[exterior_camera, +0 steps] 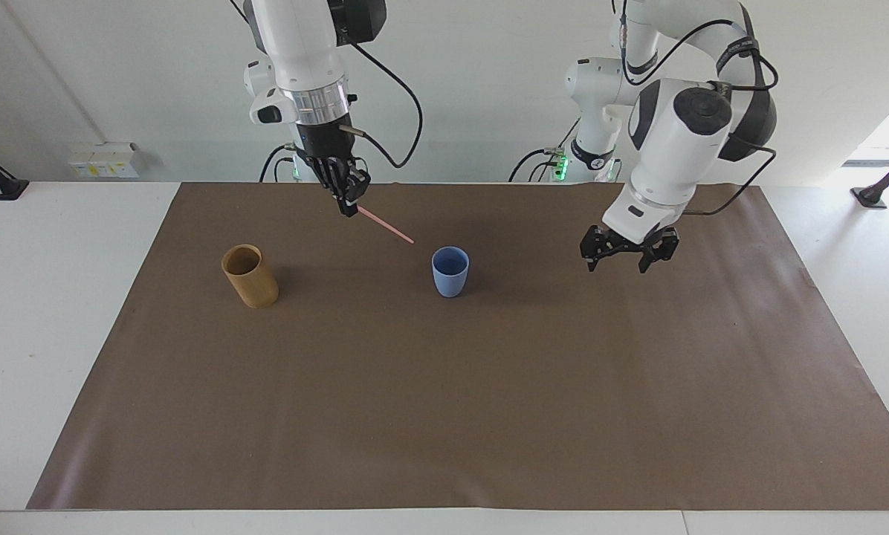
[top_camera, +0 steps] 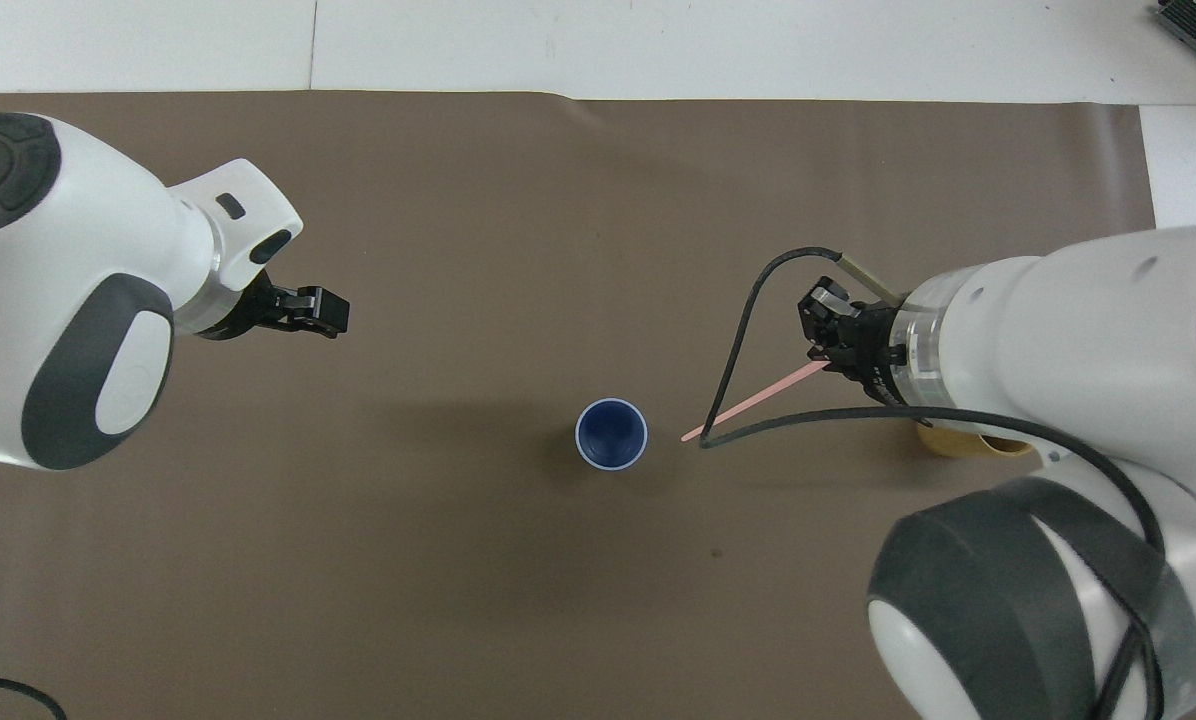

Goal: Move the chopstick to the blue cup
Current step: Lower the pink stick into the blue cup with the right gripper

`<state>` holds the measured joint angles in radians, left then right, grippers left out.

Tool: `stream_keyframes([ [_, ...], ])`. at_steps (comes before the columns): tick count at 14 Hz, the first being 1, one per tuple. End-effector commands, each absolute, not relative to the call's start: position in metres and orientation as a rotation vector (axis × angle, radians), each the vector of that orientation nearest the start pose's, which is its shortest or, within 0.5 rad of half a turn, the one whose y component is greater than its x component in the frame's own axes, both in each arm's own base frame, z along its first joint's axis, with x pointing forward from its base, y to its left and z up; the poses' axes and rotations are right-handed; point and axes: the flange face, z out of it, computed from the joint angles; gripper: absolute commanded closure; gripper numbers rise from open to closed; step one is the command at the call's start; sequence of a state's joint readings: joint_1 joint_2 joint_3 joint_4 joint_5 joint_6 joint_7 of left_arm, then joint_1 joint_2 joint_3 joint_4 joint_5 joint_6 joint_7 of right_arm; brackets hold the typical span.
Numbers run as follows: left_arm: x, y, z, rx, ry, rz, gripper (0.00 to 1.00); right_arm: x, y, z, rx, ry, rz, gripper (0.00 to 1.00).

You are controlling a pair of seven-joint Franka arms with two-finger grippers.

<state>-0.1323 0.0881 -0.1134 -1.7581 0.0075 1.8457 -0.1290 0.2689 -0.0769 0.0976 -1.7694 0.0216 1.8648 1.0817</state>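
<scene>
A wide brown mat (exterior_camera: 444,386) is covering most of the white table (exterior_camera: 58,312), and everything here is playing out around the blue cup (exterior_camera: 450,271) standing upright near the mat's middle. The right arm is reaching in from its own end, and the right gripper (exterior_camera: 349,202) is hanging in the air over the mat, toward the right arm's end from the blue cup, its fingers pinched together on the upper end of the chopstick (exterior_camera: 385,224). That pale pink stick is slanting down from the grip toward the blue cup, its free tip hovering just short of the cup's rim and not yet over the opening; in the overhead view the chopstick (top_camera: 753,402) is pointing at the blue cup (top_camera: 611,433) with its tip just beside the rim, apart from it. The left gripper (exterior_camera: 626,253) is hovering over bare mat toward the left arm's end from the blue cup, well apart from it, its jaws standing wide apart and holding nothing. A tan bamboo cup (exterior_camera: 249,276) is standing upright on the mat, well apart from the blue cup toward the right arm's end, about as near to the robots as the blue cup is.
</scene>
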Motion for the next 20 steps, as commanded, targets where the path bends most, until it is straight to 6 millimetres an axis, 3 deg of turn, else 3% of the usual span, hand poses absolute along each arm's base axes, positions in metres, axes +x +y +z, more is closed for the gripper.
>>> stream_keyframes([
  [1, 0.561, -0.107, 0.531, -3.141, 0.244, 0.013, 0.0, 0.512, 0.213, 0.583, -2.828, 1.043, -0.228, 1.0],
  [3, 0.558, -0.087, 0.545, -3.137, 0.271, 0.008, 0.0, 0.508, 0.232, 0.576, -2.836, 0.985, -0.259, 1.0],
  [4, 0.558, -0.087, 0.55, -3.135, 0.271, 0.003, 0.0, 0.509, 0.235, 0.572, -2.837, 0.98, -0.284, 1.0],
  [7, 0.553, -0.086, 0.597, -3.124, 0.277, 0.031, 0.0, 0.509, 0.265, 0.554, -2.854, 0.963, -0.313, 1.0],
  [9, 0.546, -0.083, 0.617, -3.132, 0.255, 0.044, 0.0, 0.508, 0.279, 0.542, -2.872, 0.93, -0.332, 1.0],
  [11, 0.544, -0.081, 0.621, -3.135, 0.251, 0.056, 0.0, 0.513, 0.282, 0.533, -2.851, 0.918, -0.366, 1.0],
  [13, 0.539, -0.079, 0.637, -3.135, 0.249, 0.041, 0.0, 0.515, 0.282, 0.532, -2.843, 0.911, -0.379, 1.0],
  [15, 0.534, -0.062, 0.645, -3.136, 0.218, 0.03, 0.0, 0.515, 0.283, 0.517, -2.866, 0.897, -0.379, 1.0],
  [17, 0.525, -0.054, 0.635, -3.134, 0.229, 0.048, 0.0, 0.51, 0.292, 0.502, -2.88, 0.828, -0.429, 1.0],
  [20, 0.52, -0.054, 0.636, -3.134, 0.226, 0.039, 0.0, 0.507, 0.293, 0.493, -2.904, 0.79, -0.42, 0.99],
])
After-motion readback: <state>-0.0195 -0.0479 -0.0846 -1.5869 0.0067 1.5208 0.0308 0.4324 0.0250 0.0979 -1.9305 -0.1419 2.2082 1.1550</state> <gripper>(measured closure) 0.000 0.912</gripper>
